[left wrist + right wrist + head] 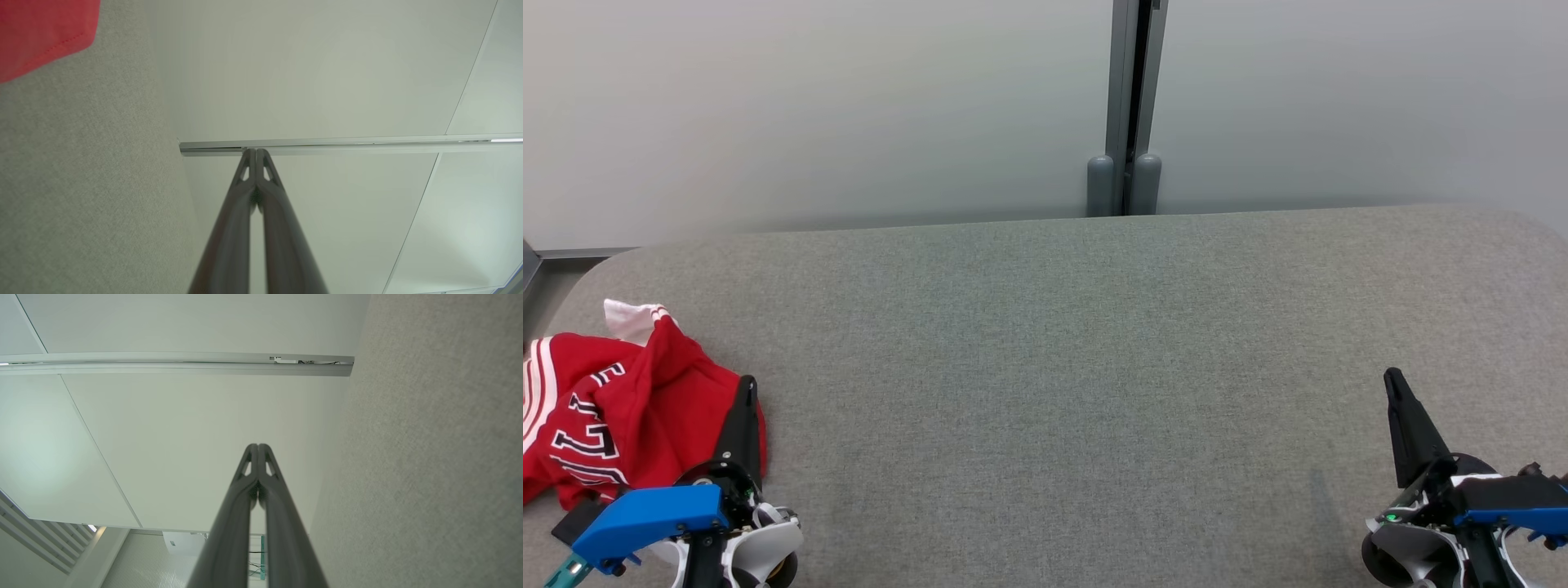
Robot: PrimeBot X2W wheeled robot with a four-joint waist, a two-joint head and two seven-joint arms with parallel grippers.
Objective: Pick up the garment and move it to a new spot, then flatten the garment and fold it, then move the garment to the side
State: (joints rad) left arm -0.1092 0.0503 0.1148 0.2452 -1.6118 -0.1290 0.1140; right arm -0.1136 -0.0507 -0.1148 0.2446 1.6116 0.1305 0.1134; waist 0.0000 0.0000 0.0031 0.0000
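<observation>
A crumpled red garment (621, 408) with white stripes and dark lettering lies at the left end of the grey padded surface (1054, 367). A corner of the garment (36, 32) shows red at the top left of the left wrist view. My left gripper (747, 385) stands just right of the garment's edge, its tip over the cloth's border, fingers (263, 171) pressed together and holding nothing. Far off at the lower right, my right gripper (1393, 380) is shut too, fingers (265, 465) together, nothing between them.
A pale wall (809, 106) runs behind the surface, with a grey vertical post (1127, 106) and two rounded caps at its foot. The surface's rounded left corner (580, 282) drops off near the garment. The grey fabric stretches bare between the two grippers.
</observation>
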